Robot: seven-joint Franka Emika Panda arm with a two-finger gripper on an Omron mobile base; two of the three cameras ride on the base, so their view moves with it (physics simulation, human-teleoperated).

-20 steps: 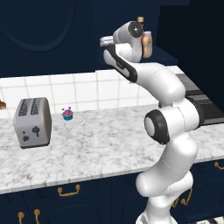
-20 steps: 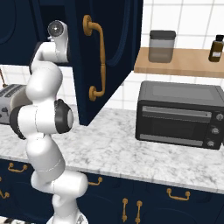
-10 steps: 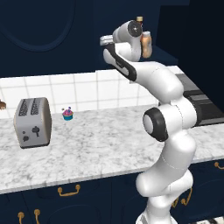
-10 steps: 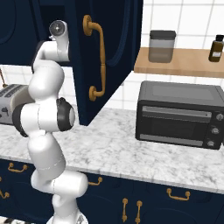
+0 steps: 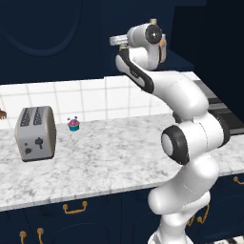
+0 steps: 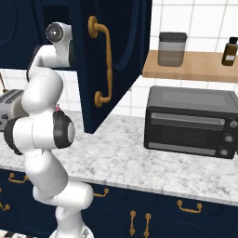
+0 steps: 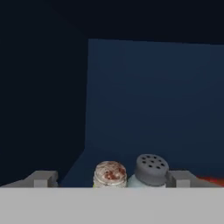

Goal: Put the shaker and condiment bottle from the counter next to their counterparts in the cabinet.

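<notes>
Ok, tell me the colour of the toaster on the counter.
Silver-grey with dark slots on top; the toaster shows best in the left base view.

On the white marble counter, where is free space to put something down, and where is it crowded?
The counter is bare between the toaster and the robot, in front of the small cupcake. Another bare patch lies between the open cabinet door and the toaster oven. It is crowded at the left end, around toaster and cupcake.

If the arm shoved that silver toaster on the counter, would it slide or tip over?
The toaster looks boxy and sits flat on the smooth marble counter, so a low push would probably slide it. A push near its top might rock it. Its rigid, metal-looking shell shouldn't flex.
</notes>
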